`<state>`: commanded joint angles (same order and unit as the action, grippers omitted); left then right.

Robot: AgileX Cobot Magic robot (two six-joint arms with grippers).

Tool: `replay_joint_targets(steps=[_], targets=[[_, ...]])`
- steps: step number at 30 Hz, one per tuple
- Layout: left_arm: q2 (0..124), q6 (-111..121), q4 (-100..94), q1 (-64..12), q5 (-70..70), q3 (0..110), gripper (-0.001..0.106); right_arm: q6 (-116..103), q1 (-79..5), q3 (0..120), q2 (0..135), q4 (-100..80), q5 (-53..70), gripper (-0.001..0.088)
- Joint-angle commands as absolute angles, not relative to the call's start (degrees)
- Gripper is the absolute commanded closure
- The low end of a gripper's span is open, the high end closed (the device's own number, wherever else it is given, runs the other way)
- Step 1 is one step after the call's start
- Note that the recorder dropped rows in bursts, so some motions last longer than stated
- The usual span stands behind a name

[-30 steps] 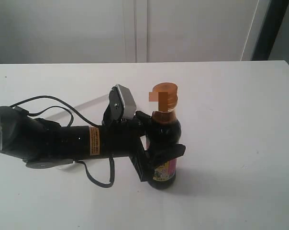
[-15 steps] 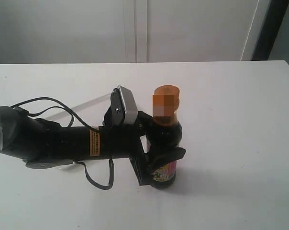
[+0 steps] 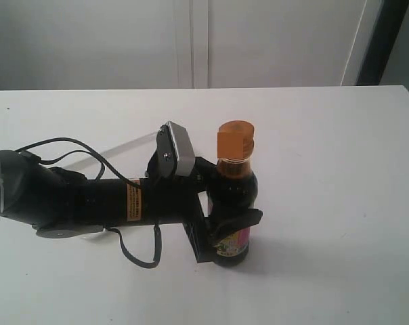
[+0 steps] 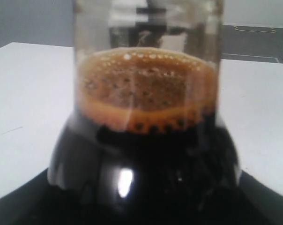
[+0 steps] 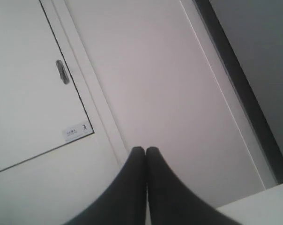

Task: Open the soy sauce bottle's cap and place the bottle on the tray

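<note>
The soy sauce bottle (image 3: 235, 183) stands upright on the white table (image 3: 326, 149), dark liquid inside and its pink and yellow label low on the front. Its copper-orange cap (image 3: 235, 141) sits down on the neck. My left gripper (image 3: 226, 196) reaches in from the left and is shut on the bottle's body, one finger behind and one in front. In the left wrist view the bottle (image 4: 146, 140) fills the frame, foam at the liquid's top, with black fingers (image 4: 19, 206) at the lower corners. My right gripper (image 5: 146, 151) is shut on nothing, aimed at a wall. The tray is out of view.
The left arm's black cable (image 3: 133, 254) loops on the table beside the arm. A white cabinet door with a handle (image 5: 62, 71) shows in the right wrist view. White wall panels stand behind the table's far edge (image 3: 259, 88).
The bottle, held by the left gripper, has shifted slightly right and come from a slight tilt to upright. The cap stays down. The left wrist has stayed in place.
</note>
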<state>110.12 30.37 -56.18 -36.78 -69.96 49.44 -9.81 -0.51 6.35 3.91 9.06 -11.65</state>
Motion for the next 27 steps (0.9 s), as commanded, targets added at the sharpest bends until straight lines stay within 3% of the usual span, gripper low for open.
replay_joint_targets(steps=[13, 27], targets=[[110.12, 29.6, -56.18, -36.78, -69.96, 49.44, 0.105, -5.21, -0.51, 19.56, 32.13, 4.47, -18.52, 0.0868], [110.12, 29.6, -56.18, -36.78, -69.96, 49.44, 0.105, -3.02, -5.44, 19.89, 51.95, 0.0, -30.07, 0.0868]])
